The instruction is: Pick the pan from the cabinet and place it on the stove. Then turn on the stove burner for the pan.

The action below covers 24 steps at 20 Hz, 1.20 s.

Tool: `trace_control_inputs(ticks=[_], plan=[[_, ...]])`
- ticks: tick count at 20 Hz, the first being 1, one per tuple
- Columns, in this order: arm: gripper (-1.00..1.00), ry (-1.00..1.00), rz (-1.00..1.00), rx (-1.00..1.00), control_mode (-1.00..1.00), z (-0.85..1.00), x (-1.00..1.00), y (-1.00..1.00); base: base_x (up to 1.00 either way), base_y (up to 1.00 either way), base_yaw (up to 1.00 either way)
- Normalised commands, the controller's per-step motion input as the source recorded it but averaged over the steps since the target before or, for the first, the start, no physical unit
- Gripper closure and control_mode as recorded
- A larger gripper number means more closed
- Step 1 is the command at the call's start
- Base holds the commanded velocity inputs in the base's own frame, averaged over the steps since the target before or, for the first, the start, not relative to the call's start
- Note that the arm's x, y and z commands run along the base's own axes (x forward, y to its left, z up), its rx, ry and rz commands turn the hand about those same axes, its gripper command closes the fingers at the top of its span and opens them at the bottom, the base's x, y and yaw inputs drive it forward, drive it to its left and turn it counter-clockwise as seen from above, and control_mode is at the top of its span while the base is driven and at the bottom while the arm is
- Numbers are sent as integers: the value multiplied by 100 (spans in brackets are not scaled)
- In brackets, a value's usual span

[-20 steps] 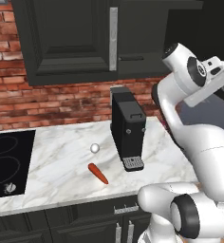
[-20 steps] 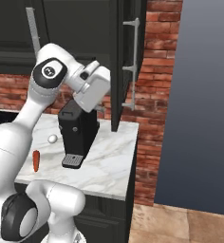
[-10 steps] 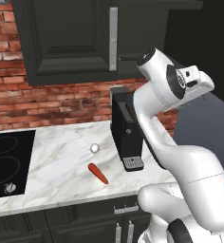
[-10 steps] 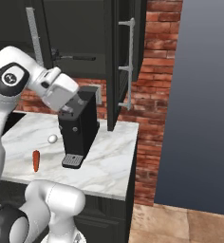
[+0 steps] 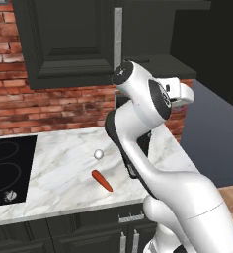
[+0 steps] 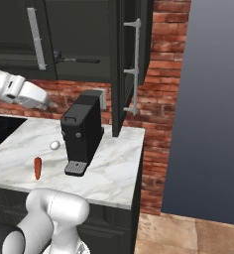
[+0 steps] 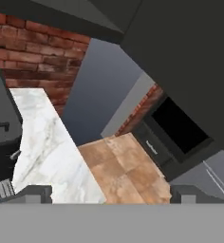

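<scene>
The cabinet point(image 6: 84, 30) hangs above the counter; its right door point(image 6: 120, 64) stands open, edge-on, and its left door is closed. Inside on the shelf I see the pan's thin dark handle point(image 6: 79, 60); its bowl is mostly hidden in the dark behind the left door. The stove point(image 5: 7, 165) lies at the counter's left end, and its corner point(image 6: 0, 126) shows at the left edge of the right base view. My gripper point(image 7: 111, 193) is open with nothing between its fingertips point(image 7: 34, 192). It points out past the counter's right end, at floor and wall, away from the cabinet.
A black coffee machine point(image 6: 82, 131) stands on the marble counter point(image 5: 64, 168) under the cabinet. An orange carrot point(image 5: 102, 180) and a small white ball point(image 5: 98, 154) lie left of it. The open door's silver handle point(image 6: 135, 64) juts out. Beyond the counter's right end is wooden floor point(image 7: 128, 166).
My arm has swung left across the counter and now covers the coffee machine in the left base view. The hand has drawn back from the open door. The door has moved slightly.
</scene>
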Motion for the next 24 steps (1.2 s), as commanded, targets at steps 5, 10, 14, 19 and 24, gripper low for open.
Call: trace_control_inputs(ticks=[5,10,14,19,24], plan=[[-100,-29,16,6,-100,17,25,48,0,0,0],[-100,-29,20,5,-100,22,29,37,0,0,0],[-100,-26,22,1,-100,33,32,37,0,0,0],[-100,-28,20,0,-100,30,24,28,0,0,0],[-100,-25,17,0,-100,26,25,18,0,0,0]])
